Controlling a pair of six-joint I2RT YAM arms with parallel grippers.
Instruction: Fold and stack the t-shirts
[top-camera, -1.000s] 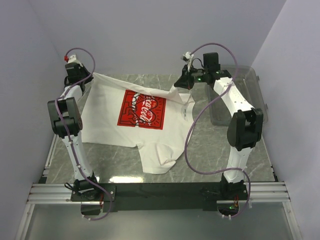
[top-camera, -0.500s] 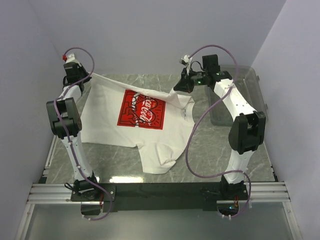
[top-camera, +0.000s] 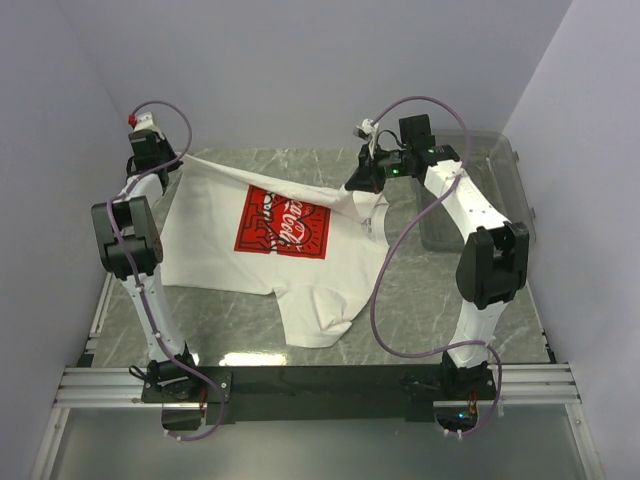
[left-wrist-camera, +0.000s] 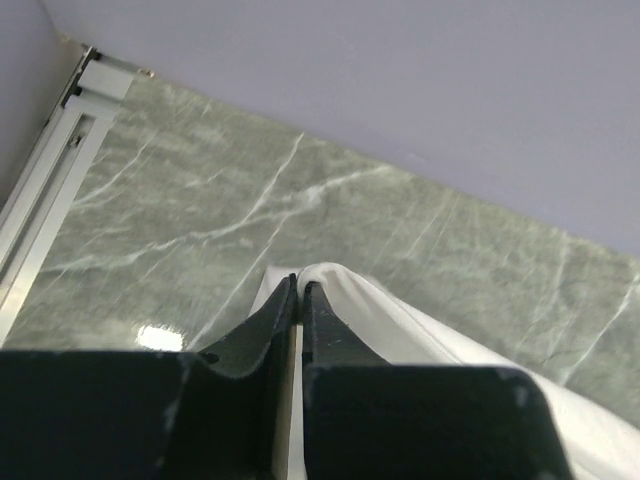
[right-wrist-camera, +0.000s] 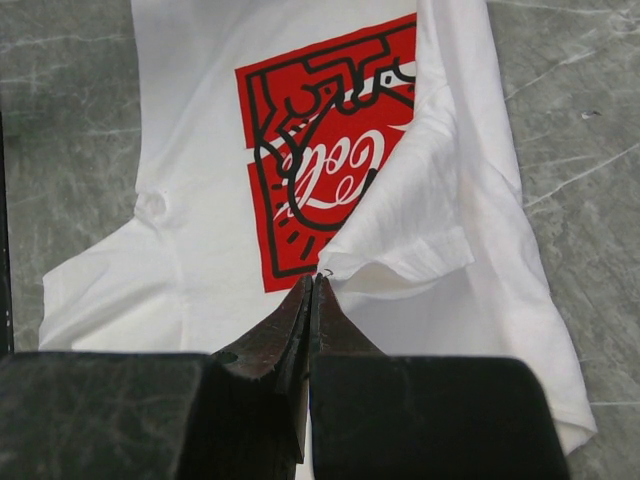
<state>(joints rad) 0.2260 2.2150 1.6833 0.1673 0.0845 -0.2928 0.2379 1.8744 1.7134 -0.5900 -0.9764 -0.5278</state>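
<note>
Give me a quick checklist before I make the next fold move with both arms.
1. Left gripper shut on shirt edge: ok.
2. Right gripper shut on shirt: ok, pinching a fold beside the print.
3. Far edge stretched between the grippers: ok.
4. Print facing up: ok.
5. Near sleeve flat on table: not ok, rumpled.
6. Shirt clear of bin: ok.

Pale lavender walls (top-camera: 300, 70), grey marble tabletop (top-camera: 420, 290)
</note>
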